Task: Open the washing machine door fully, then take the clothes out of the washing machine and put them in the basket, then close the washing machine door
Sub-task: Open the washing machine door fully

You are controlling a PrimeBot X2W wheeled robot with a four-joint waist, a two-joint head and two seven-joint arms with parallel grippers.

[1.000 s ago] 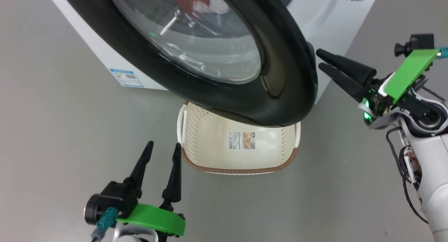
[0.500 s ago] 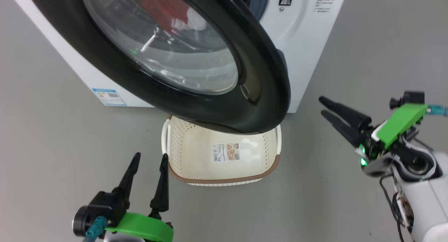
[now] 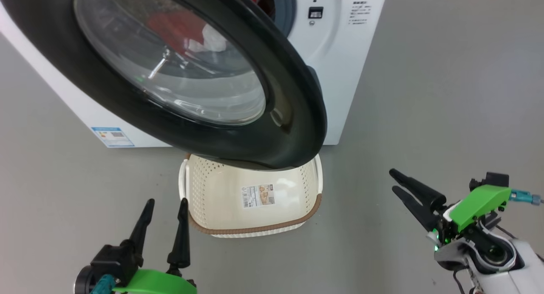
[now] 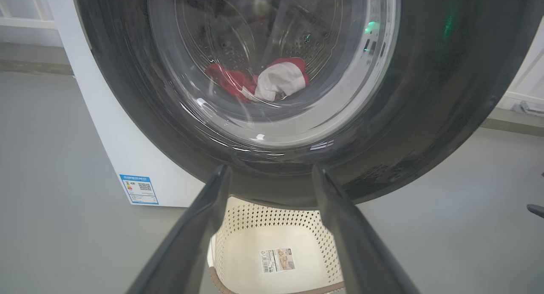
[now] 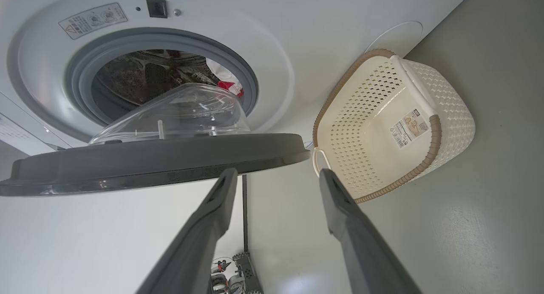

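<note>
Both grippers stand open and empty: the left gripper [image 3: 166, 200] just beside the basket [image 3: 204, 187], the right gripper [image 3: 393, 180] well apart on the basket's other side. The right gripper has drawn back from the washing machine door [image 3: 293, 115]. The door stands out from the washing machine [image 3: 340, 73], overhanging the basket on the floor. The clothes [image 4: 263, 79] lie in the drum. Judgement: the door probably needs swinging wider first.
</note>
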